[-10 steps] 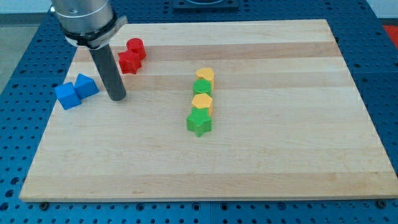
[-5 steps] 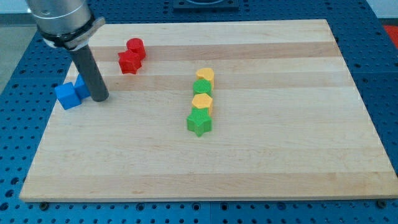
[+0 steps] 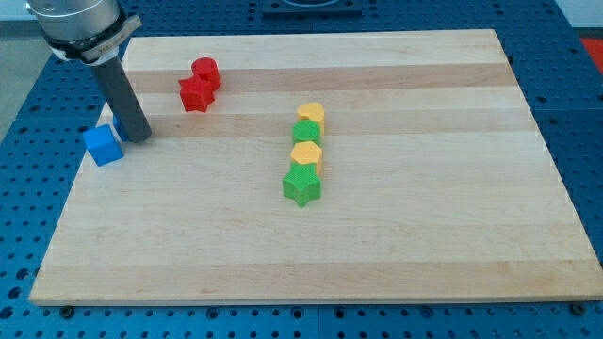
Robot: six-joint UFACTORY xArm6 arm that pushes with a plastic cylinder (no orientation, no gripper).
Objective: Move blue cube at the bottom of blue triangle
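The blue cube (image 3: pixel 102 145) sits near the board's left edge. The blue triangle (image 3: pixel 118 126) lies just above and to the right of it, a narrow gap away, and is almost wholly hidden behind my rod. My tip (image 3: pixel 137 137) rests on the board right against the triangle's right side, just right of the cube's upper corner.
A red cylinder (image 3: pixel 205 71) and a red star-like block (image 3: pixel 195 93) sit at the upper left. A column of a yellow block (image 3: pixel 312 116), a green block (image 3: pixel 306 133), a yellow block (image 3: pixel 307 154) and a green star (image 3: pixel 301 185) stands mid-board.
My tip has slid left and slightly up, from well right of the blue pair to directly against the blue triangle, now covering it. The triangle has shifted slightly up; the other blocks have not clearly moved.
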